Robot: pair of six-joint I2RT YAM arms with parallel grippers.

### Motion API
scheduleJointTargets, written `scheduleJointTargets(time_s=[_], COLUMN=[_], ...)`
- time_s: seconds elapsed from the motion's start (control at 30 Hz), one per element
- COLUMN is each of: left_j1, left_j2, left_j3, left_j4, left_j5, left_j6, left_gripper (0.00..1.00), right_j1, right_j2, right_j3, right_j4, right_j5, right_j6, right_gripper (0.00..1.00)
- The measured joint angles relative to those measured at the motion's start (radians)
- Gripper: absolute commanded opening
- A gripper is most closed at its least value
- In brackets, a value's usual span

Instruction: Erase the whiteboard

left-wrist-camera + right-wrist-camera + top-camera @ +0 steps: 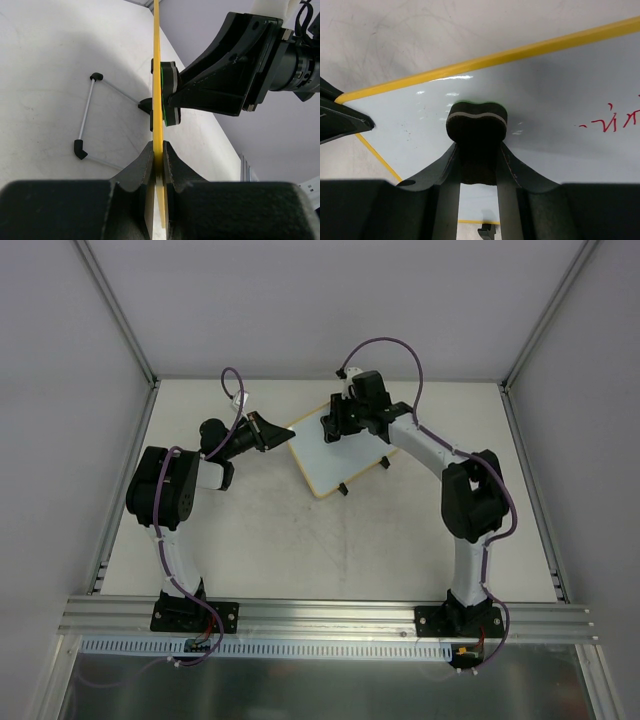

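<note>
The whiteboard (343,448) lies at the back middle of the table, white with a yellow frame and black clip feet. My left gripper (278,434) is shut on its left corner; in the left wrist view the yellow edge (157,75) runs between my shut jaws (158,150). My right gripper (335,426) is shut on a small black eraser (476,121) and presses it onto the board's face (560,95) near that corner. The eraser also shows against the board in the left wrist view (169,93). Red handwriting (612,120) shows on the board to the right of the eraser.
A thin wire stand with black end caps (85,112) shows beneath the board on the white table. Metal frame posts (115,310) and grey walls enclose the table. An aluminium rail (330,615) runs along the near edge.
</note>
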Motion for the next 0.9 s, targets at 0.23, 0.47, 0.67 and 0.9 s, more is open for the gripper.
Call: scheduleJointTargets(time_s=[0.23,0.47,0.67,0.9], left_j1=[-0.001,-0.005,-0.005,-0.005], left_j2=[0.000,-0.001,-0.001,-0.002], left_j3=[0.000,0.000,0.000,0.000], left_j4=[0.001,0.008,0.007,0.008], left_j5=[0.000,0.001,0.001,0.006], left_j6=[0.000,0.000,0.000,0.000], left_gripper=[0.00,0.00,0.00,0.00], right_j1=[-0.093,-0.206,-0.255,-0.310], right_j2=[0.015,0.038,0.060,0.074], right_j3=[0.012,0.021,0.033,0.035], right_j4=[-0.006,-0.005,-0.006,-0.006], right_j5=[-0.066,-0.077,-0.108,-0.130], right_j6=[0.003,0.003,0.008,0.011], right_gripper=[0.00,0.00,0.00,0.00])
